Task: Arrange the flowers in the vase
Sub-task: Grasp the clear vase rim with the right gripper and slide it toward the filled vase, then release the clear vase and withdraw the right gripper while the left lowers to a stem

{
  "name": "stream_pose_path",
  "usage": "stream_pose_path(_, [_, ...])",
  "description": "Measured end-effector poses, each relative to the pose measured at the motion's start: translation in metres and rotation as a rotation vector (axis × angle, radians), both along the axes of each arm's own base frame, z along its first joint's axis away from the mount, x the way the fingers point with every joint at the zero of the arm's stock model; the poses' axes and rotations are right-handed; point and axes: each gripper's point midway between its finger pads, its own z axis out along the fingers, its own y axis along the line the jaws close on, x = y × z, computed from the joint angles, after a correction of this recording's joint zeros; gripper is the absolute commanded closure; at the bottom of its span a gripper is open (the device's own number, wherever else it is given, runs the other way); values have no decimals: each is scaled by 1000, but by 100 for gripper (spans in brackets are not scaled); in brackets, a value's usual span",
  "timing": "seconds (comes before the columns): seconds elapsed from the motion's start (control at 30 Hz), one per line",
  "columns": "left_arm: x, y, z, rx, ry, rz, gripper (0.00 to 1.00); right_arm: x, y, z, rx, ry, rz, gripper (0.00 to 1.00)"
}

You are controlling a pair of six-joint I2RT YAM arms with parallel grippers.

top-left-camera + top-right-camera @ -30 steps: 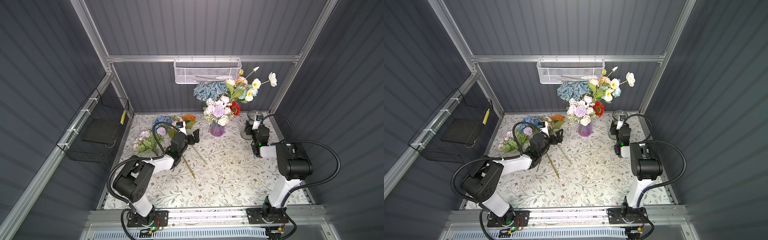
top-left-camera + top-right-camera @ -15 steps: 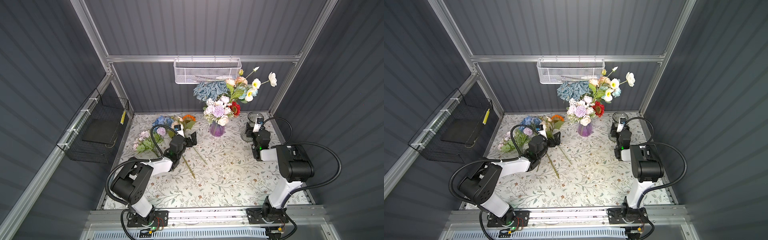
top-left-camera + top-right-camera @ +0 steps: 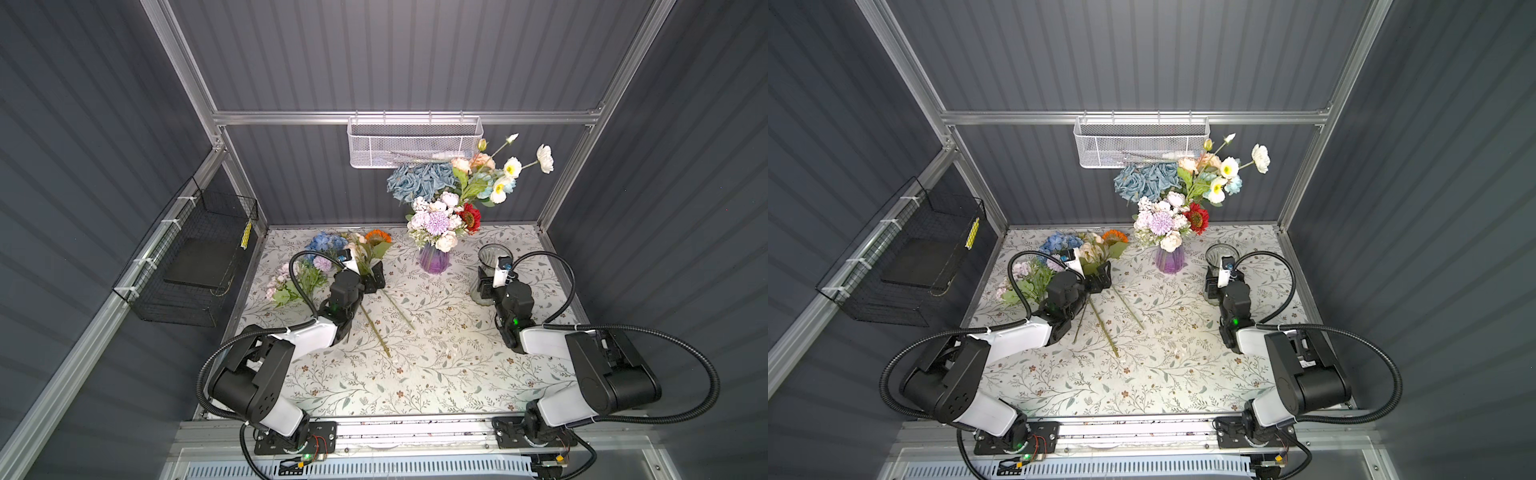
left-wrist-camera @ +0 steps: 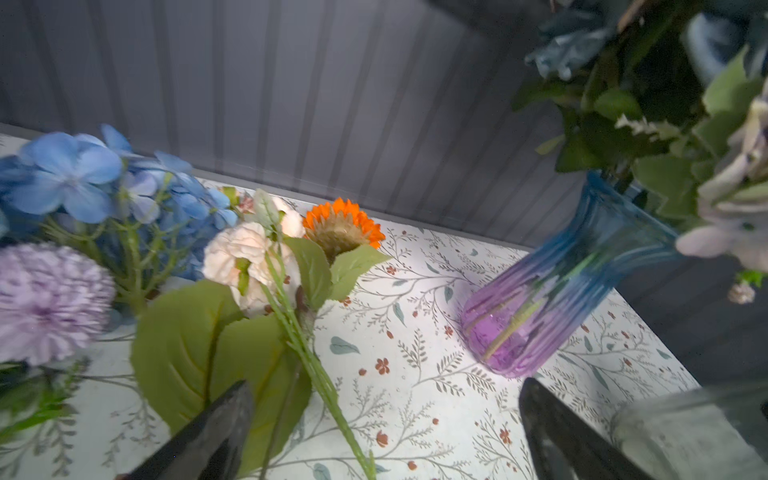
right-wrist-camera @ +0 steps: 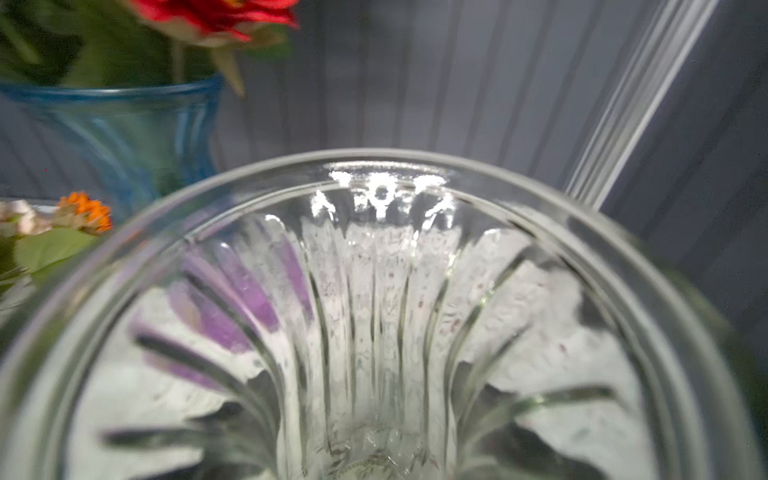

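Now in hand: choosing a stem among loose flowers (image 3: pixel 322 243) left of the purple vase (image 3: pixel 434 261).
Left claw (image 3: pixel 374 274): hanging wide open over them.
Right claw (image 3: pixel 484 284): clasping the clear vase (image 3: pixel 490 251), right of it.
Next: probably pinching one stem.

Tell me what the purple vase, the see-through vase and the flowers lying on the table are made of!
The purple vase looks like tinted glass, ribbed and glossy; stems show through it. The clear vase looks like colourless glass, ribbed, with bright glints. The flowers on the table are probably fake: cloth-like petals, plastic-looking stems, though I can't be sure.
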Motion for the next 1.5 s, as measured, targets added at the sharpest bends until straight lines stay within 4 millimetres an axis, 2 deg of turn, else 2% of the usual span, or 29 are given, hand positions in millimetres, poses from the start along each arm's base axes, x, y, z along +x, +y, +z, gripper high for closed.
stream_pose_path(0.17, [-2, 21, 13, -10, -14, 40, 0, -22, 46, 1, 4, 23, 93, 65])
stream_pose_path(0.43, [-20, 22, 2, 1, 32, 5, 0, -56, 113, 0, -12, 32, 224, 64])
stream_pose_path(0.6, [-28, 22, 2, 4, 47, -15, 0, -71, 144, 0, -18, 3, 279, 61])
stream_pose_path(0.8, [-34, 21, 2, 6, 65, -38, 0, -70, 154, 0, -5, -29, 273, 52])
stream_pose_path(1.0, [-38, 20, -10, 24, 110, -50, 0, -69, 157, 0, 1, -38, 270, 39])
stream_pose_path(1.13, [-41, 20, -17, 36, 143, -57, 0, -69, 157, 0, 1, -38, 267, 25])
stream_pose_path(1.27, [-45, 18, -27, 41, 193, -73, 0, -71, 157, 3, -4, -45, 261, 3])
stream_pose_path(1.5, [-50, 9, -31, -20, 285, -65, 0, -82, 154, 23, 25, -60, 258, 1])
